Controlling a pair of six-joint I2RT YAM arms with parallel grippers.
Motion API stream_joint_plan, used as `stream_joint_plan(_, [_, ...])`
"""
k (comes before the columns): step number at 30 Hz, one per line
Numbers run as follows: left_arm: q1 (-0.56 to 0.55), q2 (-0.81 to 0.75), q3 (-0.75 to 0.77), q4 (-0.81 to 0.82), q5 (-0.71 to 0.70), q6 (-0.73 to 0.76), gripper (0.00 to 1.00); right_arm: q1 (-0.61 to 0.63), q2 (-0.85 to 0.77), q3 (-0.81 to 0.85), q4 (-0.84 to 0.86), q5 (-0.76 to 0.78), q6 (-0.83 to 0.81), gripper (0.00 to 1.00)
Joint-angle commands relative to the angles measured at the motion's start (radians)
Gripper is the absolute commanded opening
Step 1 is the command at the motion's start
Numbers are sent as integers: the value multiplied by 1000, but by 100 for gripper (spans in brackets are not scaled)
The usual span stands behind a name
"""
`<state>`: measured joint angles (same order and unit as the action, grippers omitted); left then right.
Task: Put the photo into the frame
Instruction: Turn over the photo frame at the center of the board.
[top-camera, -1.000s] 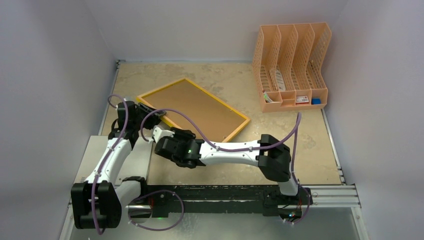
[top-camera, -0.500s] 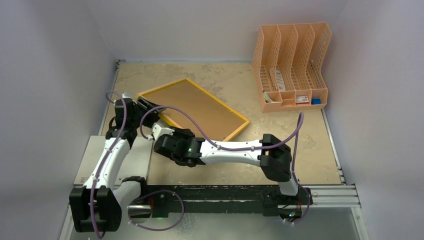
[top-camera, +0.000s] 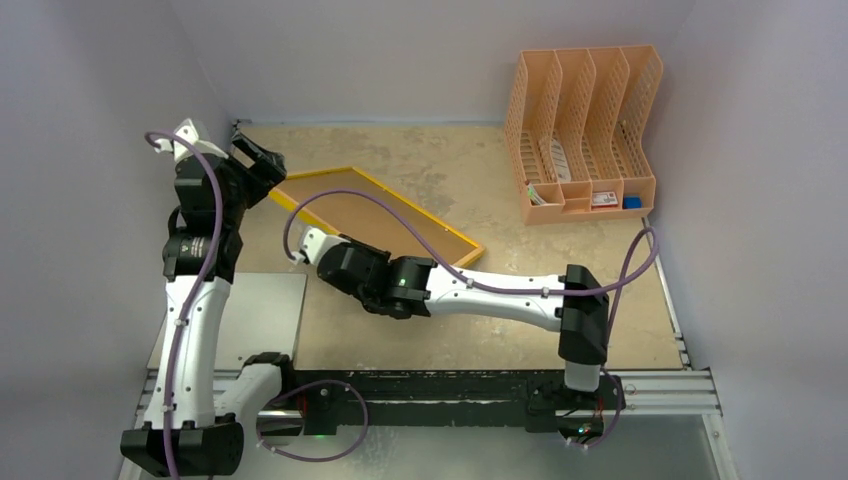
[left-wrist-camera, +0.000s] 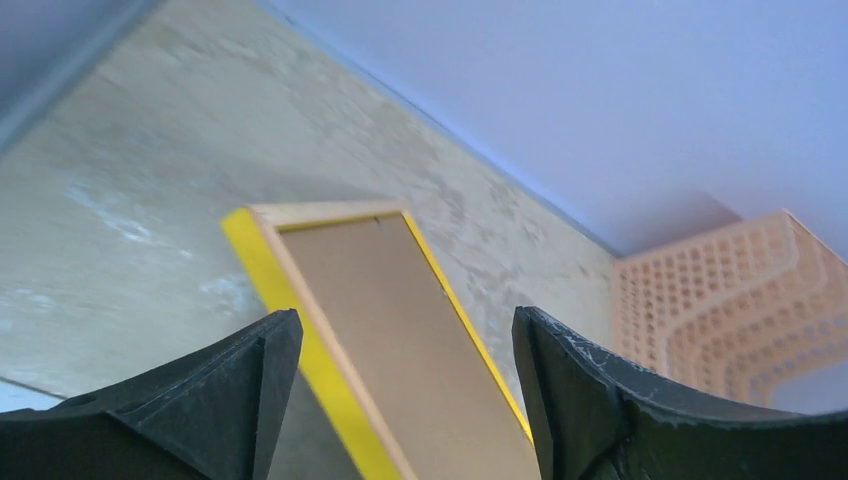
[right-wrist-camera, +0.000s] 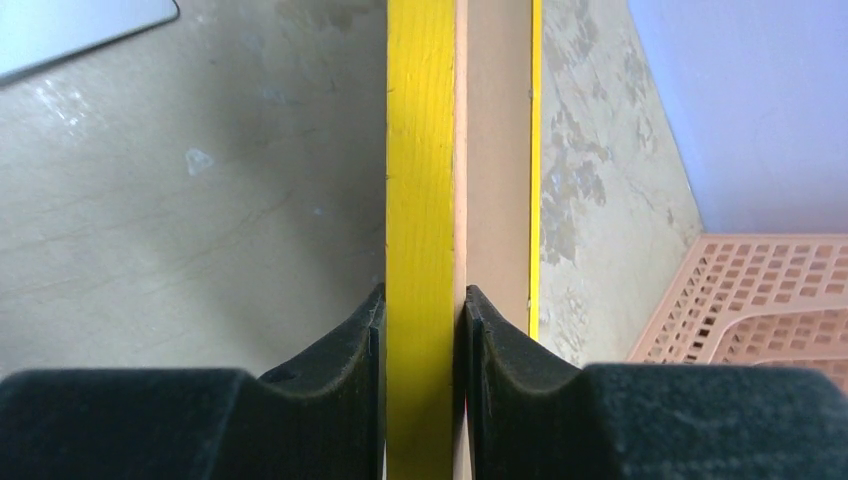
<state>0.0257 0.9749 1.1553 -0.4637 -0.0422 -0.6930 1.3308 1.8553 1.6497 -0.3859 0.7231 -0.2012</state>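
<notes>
The frame (top-camera: 420, 207) has yellow edges and a brown board (top-camera: 375, 212) inside it. It stands tilted over the table's back left, with its near-left edge raised. My right gripper (top-camera: 303, 242) is shut on that edge; in the right wrist view the jaws (right-wrist-camera: 422, 300) pinch the yellow rail (right-wrist-camera: 420, 150) from both sides. My left gripper (top-camera: 260, 160) hangs open, raised beside the frame's far-left corner and apart from it. In the left wrist view the frame (left-wrist-camera: 300, 330) shows between the spread fingers (left-wrist-camera: 405, 315). The photo is out of view.
A peach file rack (top-camera: 585, 130) stands at the back right and also shows in both wrist views (left-wrist-camera: 720, 290) (right-wrist-camera: 760, 300). A flat grey-white panel (top-camera: 250, 320) lies at the near left under the left arm. Walls close in on the left, back and right.
My left gripper opened, let go of the frame's corner and rose toward the back left. My right gripper closed on the frame, which has tipped up and shifted.
</notes>
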Motion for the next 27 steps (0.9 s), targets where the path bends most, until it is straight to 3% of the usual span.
stream_joint_plan(1, [2, -25, 91, -99, -207, 118, 81, -52, -93, 101, 62, -52, -20, 0])
stream_joint_plan(9, [2, -38, 93, -101, -204, 116, 81, -283, -119, 194, 76, -310, 57, 0])
stream_joint_plan(14, [2, -40, 41, -64, -123, 100, 81, -403, -115, 261, 49, -478, 132, 0])
stream_joint_plan(22, [2, -49, -130, 19, 76, 11, 81, -485, -68, 373, 3, -506, 289, 0])
stream_joint_plan(27, [2, -39, -214, 68, 156, -3, 81, -601, -42, 444, -14, -575, 455, 0])
